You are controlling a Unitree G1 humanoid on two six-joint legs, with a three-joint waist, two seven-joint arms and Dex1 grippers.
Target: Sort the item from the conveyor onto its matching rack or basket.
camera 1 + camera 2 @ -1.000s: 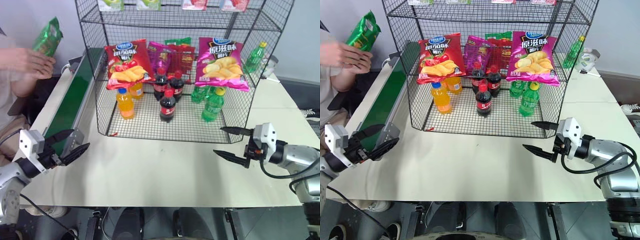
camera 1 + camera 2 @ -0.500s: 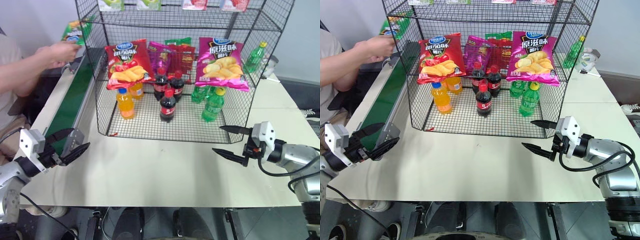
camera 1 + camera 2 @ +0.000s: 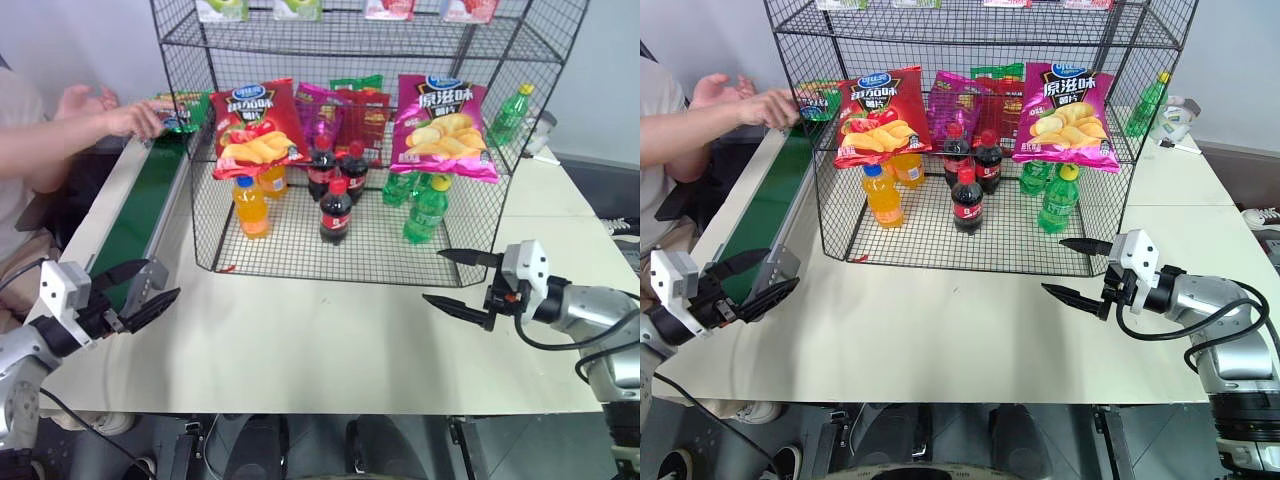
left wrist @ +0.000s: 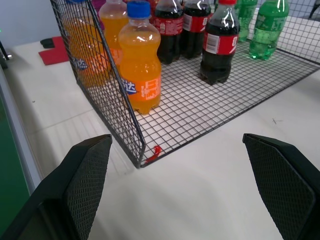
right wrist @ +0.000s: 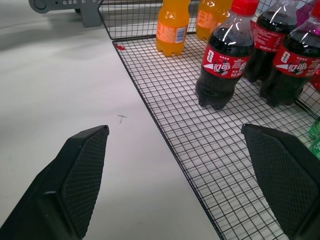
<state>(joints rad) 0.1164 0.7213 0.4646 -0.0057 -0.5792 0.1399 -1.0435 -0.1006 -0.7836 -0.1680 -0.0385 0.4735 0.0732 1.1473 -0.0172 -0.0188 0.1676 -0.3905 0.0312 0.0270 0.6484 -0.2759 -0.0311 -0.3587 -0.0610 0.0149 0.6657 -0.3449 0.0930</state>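
The item, a shiny green crisp bag (image 3: 178, 108), is at the far end of the conveyor (image 3: 138, 216), under a person's hand (image 3: 128, 118); I cannot tell whether it rests on the belt. The black wire rack (image 3: 468, 215) stands mid-table, to the right of the belt. My left gripper (image 3: 160, 280) hovers open and empty by the belt's near end, far from the bag. My right gripper (image 3: 433, 276) is open and empty before the rack's front right corner. In the wrist views, both the left fingers (image 4: 85, 185) and the right fingers (image 5: 75, 180) stand wide apart.
The rack holds a red crisp bag (image 3: 252, 125), a magenta bag (image 3: 442, 125), orange bottles (image 4: 140, 70), cola bottles (image 5: 222, 62) and green bottles (image 3: 428, 208). Another green bottle (image 3: 512, 113) stands behind the rack at right. White tabletop (image 3: 320, 340) lies between my grippers.
The person's hand brought the green bag down from high on the left to the far end of the conveyor. Both grippers stayed still and open.
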